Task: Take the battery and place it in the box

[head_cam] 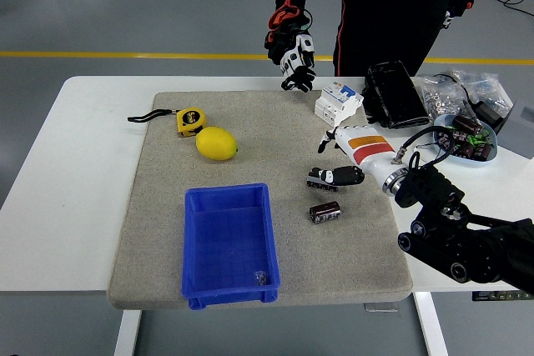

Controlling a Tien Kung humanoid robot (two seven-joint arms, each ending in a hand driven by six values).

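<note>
Grey felt mat covers most of the white table. Battery lies on its side on the mat, at 3 o'clock from the blue box and apart from it. Right hand hovers just beyond the battery at its 12 o'clock, not touching it; fingers are loosely extended and hold nothing. Lemon and yellow tape measure sit at 11 o'clock from the box. Circuit breaker rests at the mat's far edge. A person's gloved hand hangs above the table's far edge, holding nothing.
</note>
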